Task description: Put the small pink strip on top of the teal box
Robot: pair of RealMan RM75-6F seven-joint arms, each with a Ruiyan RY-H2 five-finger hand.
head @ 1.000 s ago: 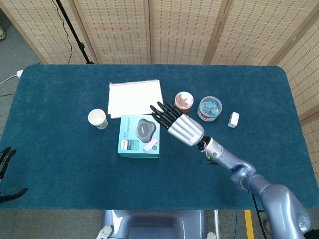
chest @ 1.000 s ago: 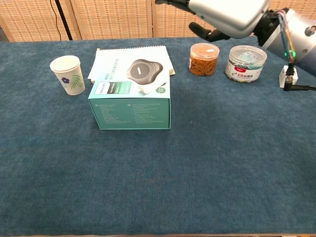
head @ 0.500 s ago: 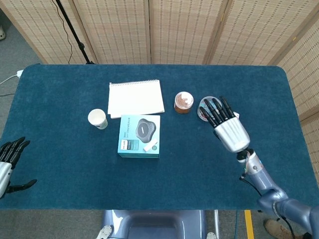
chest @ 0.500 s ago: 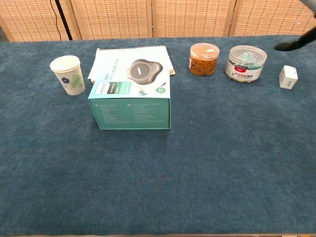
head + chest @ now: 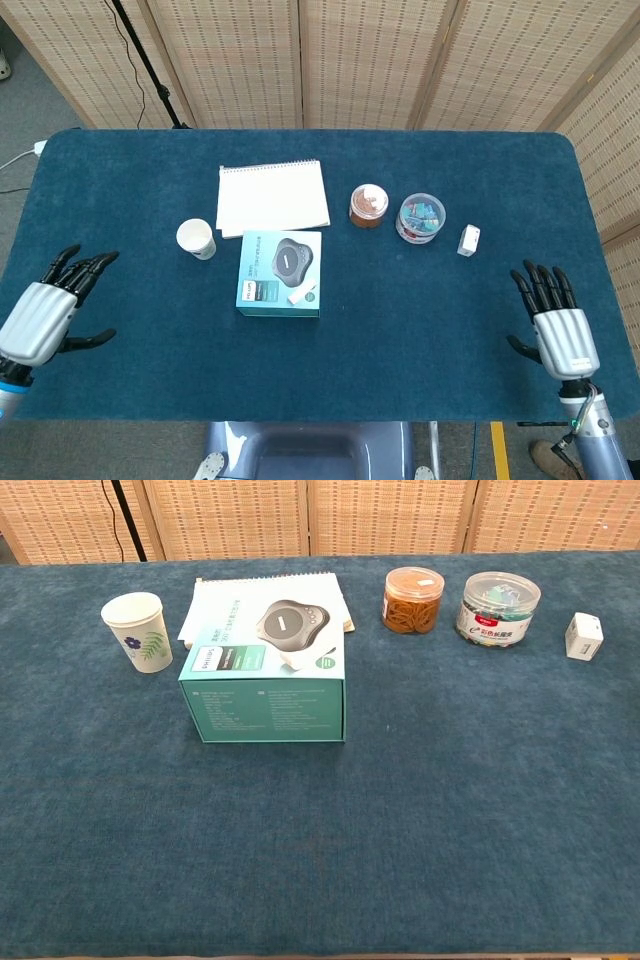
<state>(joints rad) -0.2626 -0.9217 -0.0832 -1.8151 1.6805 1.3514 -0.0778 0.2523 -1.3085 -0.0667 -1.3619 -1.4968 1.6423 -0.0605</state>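
A teal box [image 5: 264, 685] bears what may be the strip [image 5: 300, 661].

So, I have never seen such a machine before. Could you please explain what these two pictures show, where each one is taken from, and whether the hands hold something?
This is a robot with two arms, each ending in a hand with fingers. One picture looks down from its head, the other looks forward from its chest.

In the head view the left hand and the right hand sit at the near corners of the blue table, fingers spread, holding nothing. The chest view shows neither hand.

On the table lie a teal box with a small pink strip on its top, a paper cup, a white notebook, a jar of brown bands, a clear tub of coloured bits and a small white box.
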